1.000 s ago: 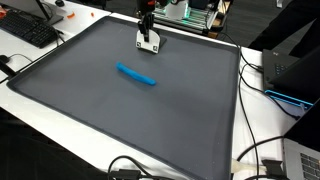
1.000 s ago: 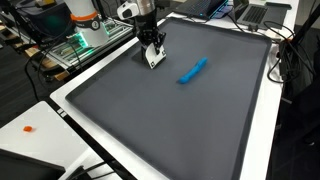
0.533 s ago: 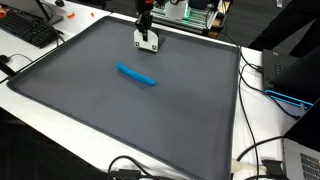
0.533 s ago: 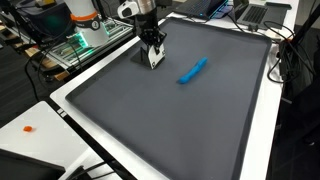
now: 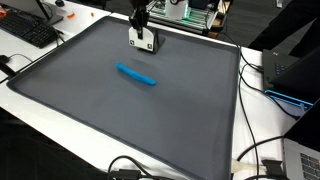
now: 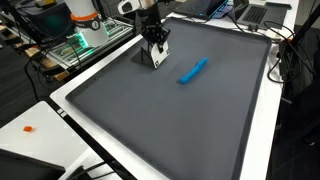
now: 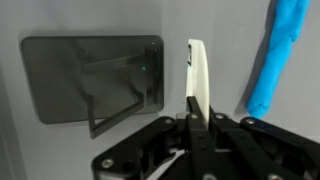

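My gripper hangs over the far part of a dark grey mat and is shut on a flat white square piece. The piece hangs down from the fingers, a little above the mat; it also shows in an exterior view. In the wrist view the gripper pinches the white piece, seen edge-on, and a dark rectangular object sits on the mat beside it. A blue elongated object lies on the mat apart from the gripper; it shows in the wrist view and in an exterior view.
The mat lies on a white table. A keyboard sits at one side, cables and a laptop at another. Equipment with green lights stands behind the arm.
The gripper with the white piece has shifted slightly sideways and a little upward over the far part of the mat. The blue object has not moved.
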Controlling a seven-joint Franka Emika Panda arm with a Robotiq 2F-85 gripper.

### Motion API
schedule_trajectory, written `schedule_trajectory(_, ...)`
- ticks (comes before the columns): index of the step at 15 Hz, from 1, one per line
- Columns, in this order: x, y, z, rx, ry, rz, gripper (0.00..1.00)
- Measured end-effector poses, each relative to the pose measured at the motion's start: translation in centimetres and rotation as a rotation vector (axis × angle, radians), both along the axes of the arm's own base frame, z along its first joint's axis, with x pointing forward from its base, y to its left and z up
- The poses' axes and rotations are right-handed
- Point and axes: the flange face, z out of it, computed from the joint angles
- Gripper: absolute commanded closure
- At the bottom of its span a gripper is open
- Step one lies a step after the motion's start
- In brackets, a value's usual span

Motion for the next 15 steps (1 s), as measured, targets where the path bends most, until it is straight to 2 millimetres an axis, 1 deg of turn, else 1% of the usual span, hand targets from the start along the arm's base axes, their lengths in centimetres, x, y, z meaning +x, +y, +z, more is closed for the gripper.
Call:
schedule_trajectory(3, 1.0, 0.2, 2.1, 0.005, 0.009, 0.028, 0.99)
schedule_trajectory(6, 2.3, 0.7, 4.9, -0.008, 0.016, 0.127, 0.99)
schedule_trajectory(12, 6.1, 2.7, 10.4, -0.040, -0.007, 0.480, 0.99)
schedule_trajectory(15, 7.9, 4.0, 12.0, -0.065, -0.022, 0.652, 0.99)
